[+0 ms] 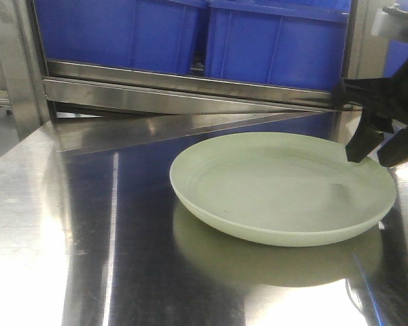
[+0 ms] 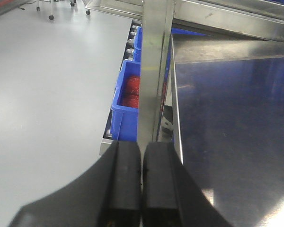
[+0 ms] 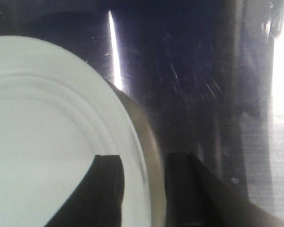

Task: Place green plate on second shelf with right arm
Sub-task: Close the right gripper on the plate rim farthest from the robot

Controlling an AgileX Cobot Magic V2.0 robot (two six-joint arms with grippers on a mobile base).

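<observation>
The green plate [image 1: 279, 187] lies flat on a shiny steel surface [image 1: 88, 224], right of centre, with its reflection under it. My right gripper [image 1: 374, 157] hangs at the plate's far right rim on the black right arm [image 1: 387, 95]. In the right wrist view the right gripper [image 3: 143, 158] is open and straddles the rim. One finger is over the inside of the green plate [image 3: 47, 123] and the other is outside it, over the steel. I cannot tell whether the fingers touch the rim. My left gripper [image 2: 142, 146] is shut on nothing, off the steel surface's left edge.
Two blue bins [image 1: 122, 30] [image 1: 279, 41] stand on a steel shelf rail [image 1: 177, 85] behind the plate. A steel upright post [image 1: 17, 61] rises at the left. Beyond the post [image 2: 154, 71] a blue bin with red contents [image 2: 130, 92] sits low over the grey floor.
</observation>
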